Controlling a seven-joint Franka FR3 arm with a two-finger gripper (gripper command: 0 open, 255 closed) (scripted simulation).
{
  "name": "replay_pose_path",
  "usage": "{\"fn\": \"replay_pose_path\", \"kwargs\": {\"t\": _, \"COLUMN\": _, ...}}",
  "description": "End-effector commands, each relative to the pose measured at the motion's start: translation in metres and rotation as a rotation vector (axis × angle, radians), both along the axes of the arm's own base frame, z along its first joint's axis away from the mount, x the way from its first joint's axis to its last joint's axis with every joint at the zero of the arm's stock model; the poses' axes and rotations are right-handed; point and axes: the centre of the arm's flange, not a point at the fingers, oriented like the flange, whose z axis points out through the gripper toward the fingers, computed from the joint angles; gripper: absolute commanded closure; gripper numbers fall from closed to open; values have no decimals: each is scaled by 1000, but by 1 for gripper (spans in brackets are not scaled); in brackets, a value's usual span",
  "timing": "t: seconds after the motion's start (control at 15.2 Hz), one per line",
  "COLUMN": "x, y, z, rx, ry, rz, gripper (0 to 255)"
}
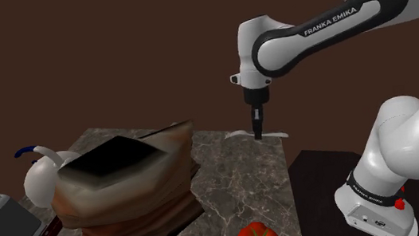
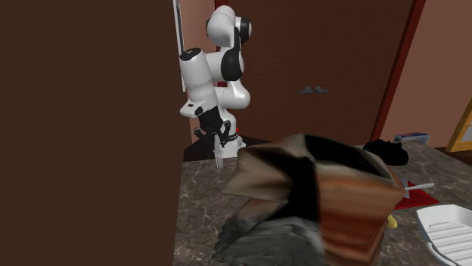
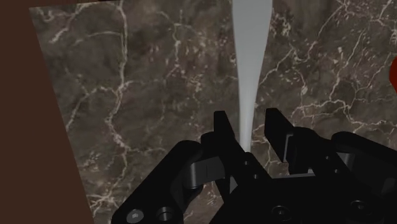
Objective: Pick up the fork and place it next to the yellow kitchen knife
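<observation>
Up close, the all-black two-finger gripper (image 3: 247, 114) has its fingers spread either side of a slim pale grey fork (image 3: 249, 57), seemingly poised to pinch its narrow handle. Farther out, the fork lies along the dark veined marble counter (image 3: 159, 95).

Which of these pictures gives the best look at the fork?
The shoulder view: the fork lies on the stone counter, both ends showing beside the gripper. The wrist view shows its tapering handle between the open fingers; the second exterior view, its tines.
</observation>
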Motion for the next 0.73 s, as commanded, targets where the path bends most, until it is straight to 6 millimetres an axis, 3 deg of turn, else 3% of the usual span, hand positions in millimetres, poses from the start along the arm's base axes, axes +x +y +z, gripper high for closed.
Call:
{"fn": "replay_pose_path", "kwargs": {"t": 0.0, "x": 0, "y": 0, "z": 11, "rx": 0, "ry": 0, "rz": 0, "gripper": 255}}
{"fn": "replay_pose_path", "kwargs": {"t": 0.26, "x": 0, "y": 0, "z": 27, "rx": 0, "ry": 0, "rz": 0, "gripper": 255}}
{"fn": "replay_pose_path", "kwargs": {"t": 0.66, "x": -36, "y": 70, "z": 28, "rx": 0, "ry": 0, "rz": 0, "gripper": 255}}
